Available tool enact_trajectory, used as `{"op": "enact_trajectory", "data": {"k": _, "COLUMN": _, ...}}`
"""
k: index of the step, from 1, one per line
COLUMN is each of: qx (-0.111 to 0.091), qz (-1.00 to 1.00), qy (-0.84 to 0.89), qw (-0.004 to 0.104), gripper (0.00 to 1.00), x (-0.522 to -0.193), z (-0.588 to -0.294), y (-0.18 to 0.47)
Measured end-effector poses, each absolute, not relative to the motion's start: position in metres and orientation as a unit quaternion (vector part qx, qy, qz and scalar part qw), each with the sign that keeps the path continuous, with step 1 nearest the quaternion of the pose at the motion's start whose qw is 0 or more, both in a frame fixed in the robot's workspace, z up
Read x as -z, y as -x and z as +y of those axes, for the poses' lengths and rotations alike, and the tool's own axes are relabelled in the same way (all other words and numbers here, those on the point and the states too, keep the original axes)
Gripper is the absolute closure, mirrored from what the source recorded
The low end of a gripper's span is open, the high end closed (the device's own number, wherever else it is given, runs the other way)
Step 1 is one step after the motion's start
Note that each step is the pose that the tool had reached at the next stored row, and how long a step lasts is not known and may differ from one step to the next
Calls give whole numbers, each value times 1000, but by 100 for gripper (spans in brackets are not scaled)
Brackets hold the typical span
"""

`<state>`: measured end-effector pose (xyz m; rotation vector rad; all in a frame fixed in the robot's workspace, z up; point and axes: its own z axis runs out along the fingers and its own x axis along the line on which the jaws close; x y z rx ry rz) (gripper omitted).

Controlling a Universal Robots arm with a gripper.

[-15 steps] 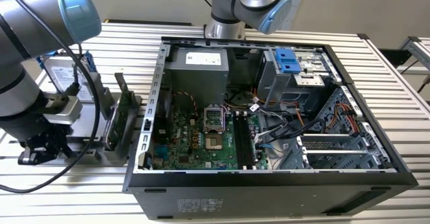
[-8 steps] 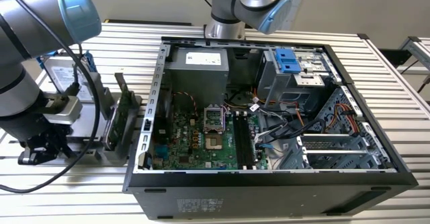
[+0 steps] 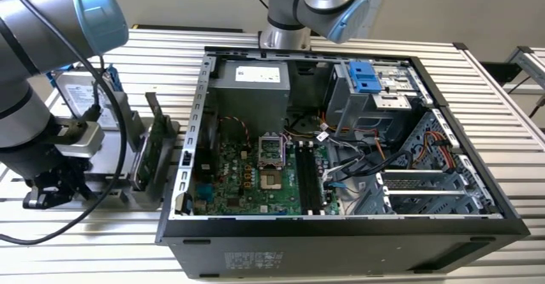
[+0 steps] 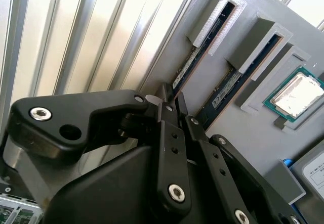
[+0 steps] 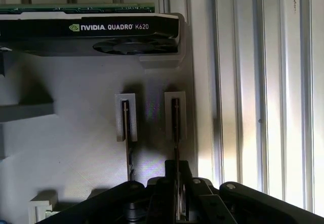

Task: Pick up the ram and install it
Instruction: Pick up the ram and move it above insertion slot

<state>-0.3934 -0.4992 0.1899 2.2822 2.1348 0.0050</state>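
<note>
hovering at the ram [image 5: 175,128], gripper [image 5: 176,167]; second wrist view adds processor [image 4: 298,95].

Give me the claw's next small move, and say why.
Probably a short, straight pull along the slot. In the first wrist view the claw looks closed on the ram, which sits in its slot in the grey holder, with a second stick close beside it. A straight pull should free it without knocking that one.

Your grey, blue-capped arm [image 3: 34,60] bends down beside the open black computer case [image 3: 341,233], on the exterior view's left; its black gripper [image 3: 51,194] points downward, fingers [image 5: 170,178] closed on a thin green memory stick [image 5: 175,128].
</note>
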Motion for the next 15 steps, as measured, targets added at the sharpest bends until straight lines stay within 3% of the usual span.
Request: {"op": "enact_trajectory", "data": {"k": 15, "qx": -2, "qz": 683, "qy": -730, "qw": 8, "gripper": 100, "x": -196, "z": -499, "y": 393}}
